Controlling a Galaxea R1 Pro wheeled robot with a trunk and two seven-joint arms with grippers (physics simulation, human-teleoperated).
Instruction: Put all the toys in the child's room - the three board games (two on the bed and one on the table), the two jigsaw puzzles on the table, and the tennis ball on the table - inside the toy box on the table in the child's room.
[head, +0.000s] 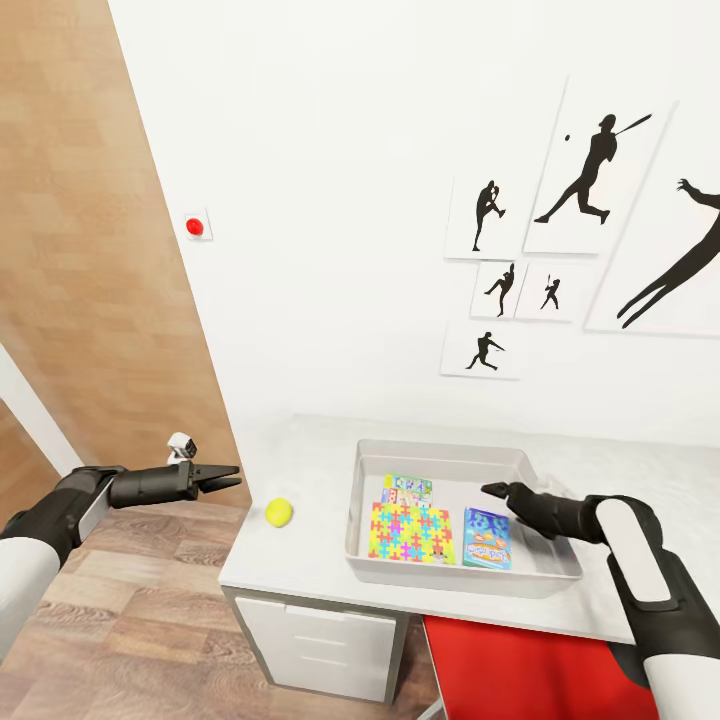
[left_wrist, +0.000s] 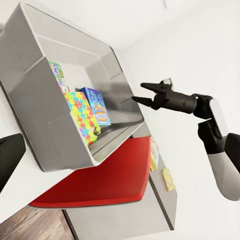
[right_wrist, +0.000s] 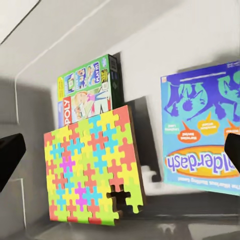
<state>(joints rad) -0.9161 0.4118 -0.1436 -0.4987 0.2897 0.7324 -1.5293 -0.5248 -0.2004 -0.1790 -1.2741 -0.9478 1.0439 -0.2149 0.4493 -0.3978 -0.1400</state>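
Inside the toy box: blue game box read "...lderdash"; green box showed "POLY".

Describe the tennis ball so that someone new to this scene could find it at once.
Start at the pale desk under the black sports posters. The grey toy box sits on it. The tennis ball lies on the bare desktop outside the box, towards the left pincer. It is the only round thing there, plain yellow-green, while its neighbours are flat printed boxes inside the bin.
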